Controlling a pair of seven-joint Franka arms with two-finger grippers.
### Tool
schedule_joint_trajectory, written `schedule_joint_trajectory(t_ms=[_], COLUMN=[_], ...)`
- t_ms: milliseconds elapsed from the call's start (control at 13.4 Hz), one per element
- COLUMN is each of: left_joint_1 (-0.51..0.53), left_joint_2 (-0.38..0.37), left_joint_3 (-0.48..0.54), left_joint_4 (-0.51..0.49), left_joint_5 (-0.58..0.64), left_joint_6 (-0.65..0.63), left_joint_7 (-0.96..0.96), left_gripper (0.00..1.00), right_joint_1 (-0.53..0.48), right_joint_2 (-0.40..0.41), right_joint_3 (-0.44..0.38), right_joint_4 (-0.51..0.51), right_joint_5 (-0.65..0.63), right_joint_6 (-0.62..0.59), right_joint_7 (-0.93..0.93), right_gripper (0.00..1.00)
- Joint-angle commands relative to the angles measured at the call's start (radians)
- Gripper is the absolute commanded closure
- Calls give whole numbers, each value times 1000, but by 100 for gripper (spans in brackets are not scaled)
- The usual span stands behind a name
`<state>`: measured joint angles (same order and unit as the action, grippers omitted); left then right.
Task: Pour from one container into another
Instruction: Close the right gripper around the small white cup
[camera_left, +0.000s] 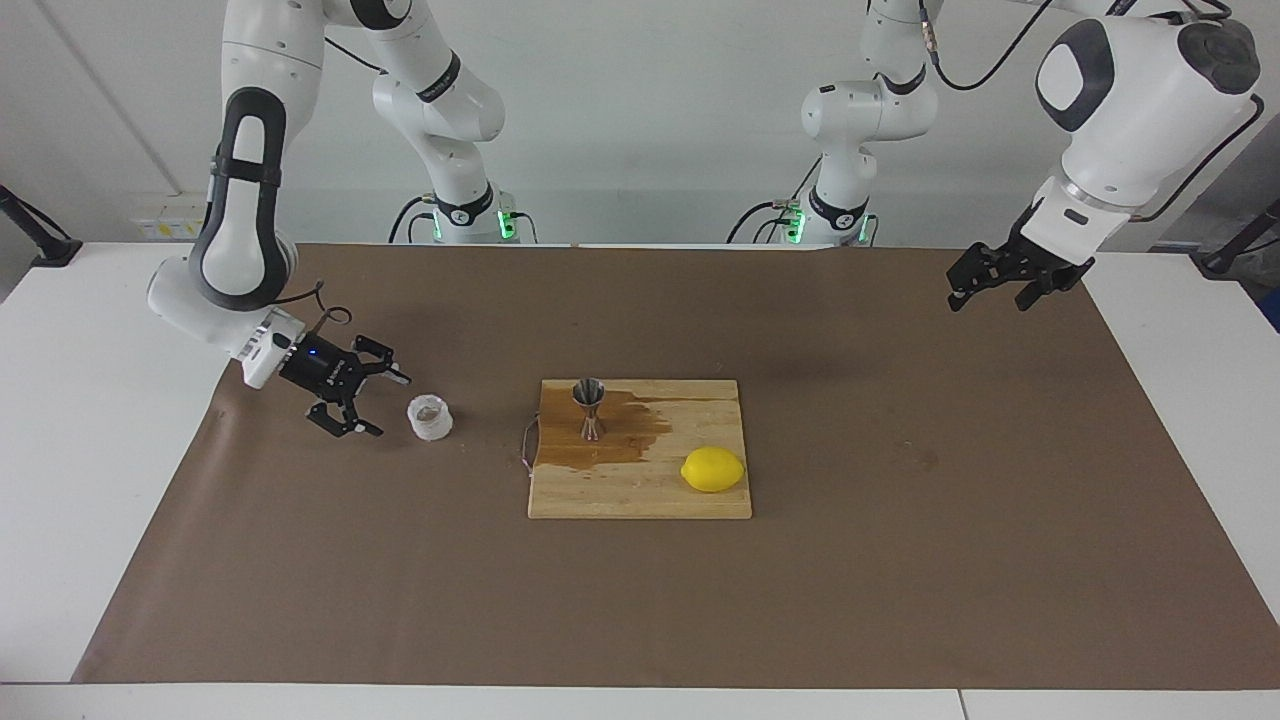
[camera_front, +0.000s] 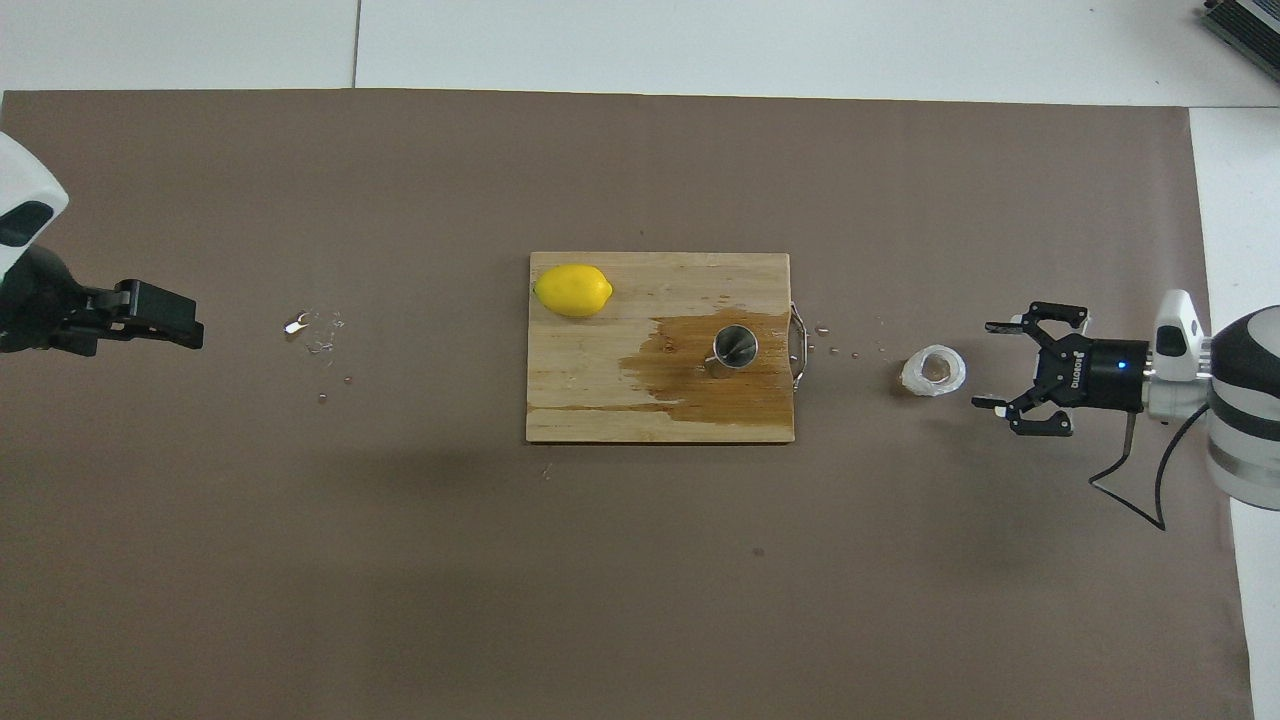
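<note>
1. Nothing lifted or tipped yet; pour judged not begun.
2. Found the cup (camera_left: 429, 417) upright on the brown mat (camera_left: 900, 560), off the board (camera_left: 640, 490) toward the right arm's end and close to the board's handle, with brownish contents visible inside.
3. Found the jigger (camera_left: 589, 408) upright on the board, near its handle end, in the middle of a dark wet stain (camera_left: 625, 440). Cannot tell how full.
4. Noted a lemon (camera_left: 712, 469) on the board's corner toward the left arm's end, away from the robots; no part in the pour.
5. Placed the right gripper (camera_left: 380, 405) low and just beside the cup, on the side away from the board, fingers spread wide and aimed at the cup, not touching it.
6. Placed the left gripper (camera_left: 985, 290) high over the mat, well away from the board toward the left arm's end, fingers apart, holding nothing, waiting.
7. Left to do, by judgement: close on the cup, lift, carry over the board, tip above the jigger's open mouth, set the cup down.
8. Worth minding: narrow jigger mouth, and wet wood underneath.
</note>
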<state>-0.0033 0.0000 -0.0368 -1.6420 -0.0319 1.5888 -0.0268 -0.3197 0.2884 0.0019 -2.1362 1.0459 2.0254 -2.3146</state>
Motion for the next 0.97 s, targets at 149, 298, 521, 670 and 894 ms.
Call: schedule_joint_trajectory(t_ms=[149, 298, 521, 670, 894], left_joint_1=[-14, -12, -10, -12, -12], left_joint_2=[-23, -29, -35, -35, -35], left_joint_3=[-6, -8, -8, -9, -9], left_joint_4=[56, 45, 38, 34, 36], left_joint_5=[55, 52, 49, 49, 44], left_joint_6=[-70, -70, -70, -66, -50], left_joint_7=[8, 1, -2, 1, -1], left_gripper=[0, 0, 0, 0, 0], right_joint_1=[25, 37, 56, 70, 73], right_joint_2=[52, 63, 64, 66, 69], right_joint_3=[10, 10, 9, 9, 9], right_joint_4=[-8, -11, -14, -14, -13], right_joint_5=[74, 89, 89, 89, 89], right_joint_6=[-8, 7, 24, 38, 68], right_joint_7=[-92, -124, -129, -129, -149], right_gripper=[0, 0, 0, 0, 65])
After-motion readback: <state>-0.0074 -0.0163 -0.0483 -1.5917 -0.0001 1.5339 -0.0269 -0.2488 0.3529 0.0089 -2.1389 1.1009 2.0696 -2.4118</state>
